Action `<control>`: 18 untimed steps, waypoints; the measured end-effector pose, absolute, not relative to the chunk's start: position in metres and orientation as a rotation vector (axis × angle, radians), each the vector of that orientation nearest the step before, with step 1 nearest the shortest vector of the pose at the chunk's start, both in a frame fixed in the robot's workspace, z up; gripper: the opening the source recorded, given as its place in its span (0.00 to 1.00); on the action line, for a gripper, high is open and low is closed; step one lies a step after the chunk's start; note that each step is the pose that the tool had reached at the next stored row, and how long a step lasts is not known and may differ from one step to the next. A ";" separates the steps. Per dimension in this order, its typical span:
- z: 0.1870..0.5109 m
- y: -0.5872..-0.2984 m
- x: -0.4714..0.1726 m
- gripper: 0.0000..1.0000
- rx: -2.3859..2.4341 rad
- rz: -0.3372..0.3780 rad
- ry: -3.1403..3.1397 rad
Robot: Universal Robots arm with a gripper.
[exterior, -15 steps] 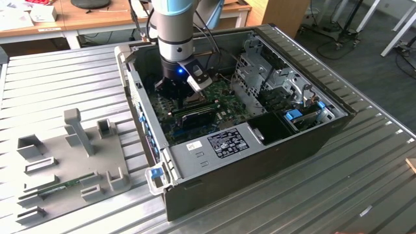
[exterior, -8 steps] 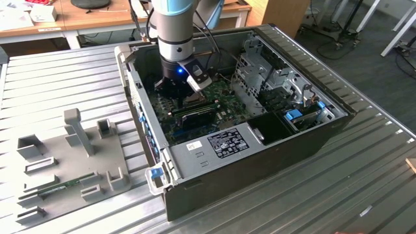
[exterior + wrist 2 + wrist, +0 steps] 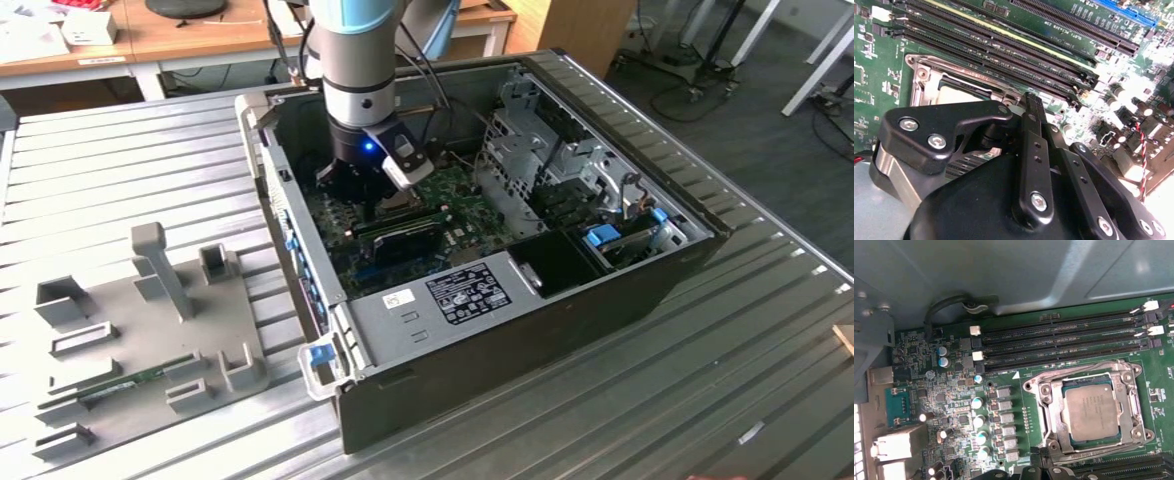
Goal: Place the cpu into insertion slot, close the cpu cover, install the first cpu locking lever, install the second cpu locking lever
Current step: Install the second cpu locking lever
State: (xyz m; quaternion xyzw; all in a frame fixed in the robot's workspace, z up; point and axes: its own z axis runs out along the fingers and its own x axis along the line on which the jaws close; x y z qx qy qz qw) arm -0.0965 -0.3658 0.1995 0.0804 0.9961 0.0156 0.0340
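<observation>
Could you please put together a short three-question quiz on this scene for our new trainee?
1. True or false: in the first wrist view, the cpu already lies in the insertion slot.
2. In the first wrist view, what lies flat around the cpu? A) the cpu cover B) a cable C) a fan
3. In the exterior view, what does the gripper reach down into?

Key
1. True; the pale chip sits inside the silvery frame.
2. A; its window shows the chip.
3. The open computer case, over the green circuit board.
</observation>
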 end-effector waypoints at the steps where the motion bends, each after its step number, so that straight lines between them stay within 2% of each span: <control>1: 0.199 -0.366 -0.097 0.10 0.247 0.048 3.063; 18: 0.195 -0.366 -0.099 0.10 0.247 0.052 3.062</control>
